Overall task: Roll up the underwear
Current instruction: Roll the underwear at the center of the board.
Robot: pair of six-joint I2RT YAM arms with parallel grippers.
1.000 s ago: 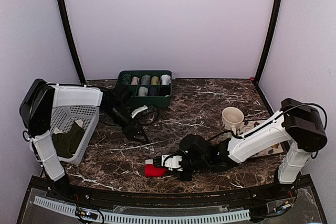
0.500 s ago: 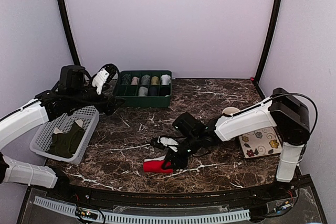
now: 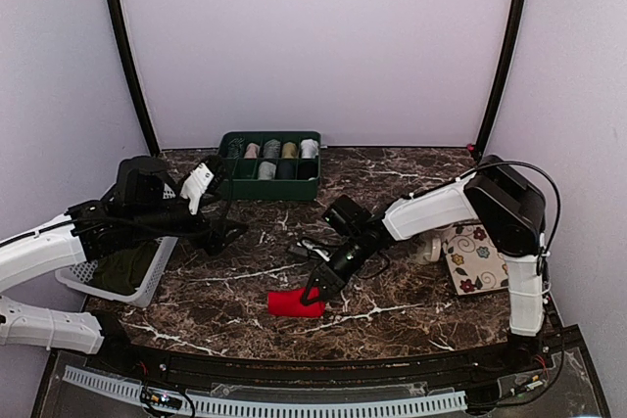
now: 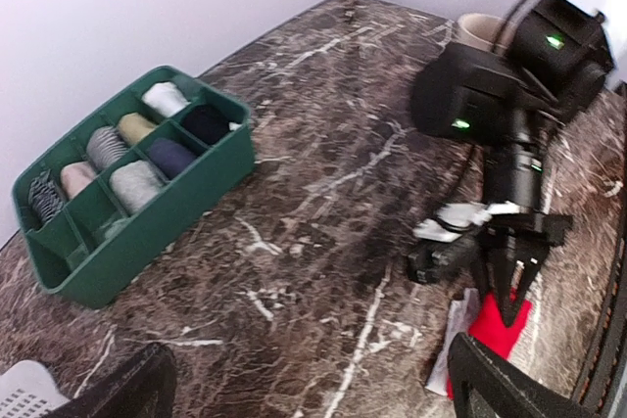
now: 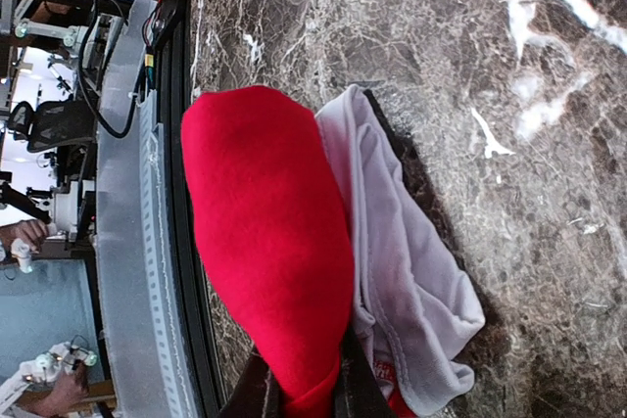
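Observation:
The underwear (image 3: 294,303) lies as a bright red roll near the table's front edge, with a loose white waistband part (image 5: 407,271) beside the red roll (image 5: 265,242). My right gripper (image 3: 313,292) reaches down from behind it and is shut on the red fabric's end (image 5: 312,394). Well to the left, my left gripper (image 3: 227,234) hovers open over the marble with nothing between its fingers (image 4: 509,384). In the left wrist view the underwear (image 4: 502,328) shows under the right gripper's tips.
A green divided tray (image 3: 227,165) of rolled garments stands at the back, also visible as the tray (image 4: 211,168) in the left wrist view. A white basket (image 3: 73,279) holding a dark olive garment sits far left. A mug (image 4: 478,30) and floral mat (image 3: 477,259) are at the right.
My left arm rose higher over the table and its gripper stayed wide open. The right arm pivoted to reach the red roll from behind, staying shut on it.

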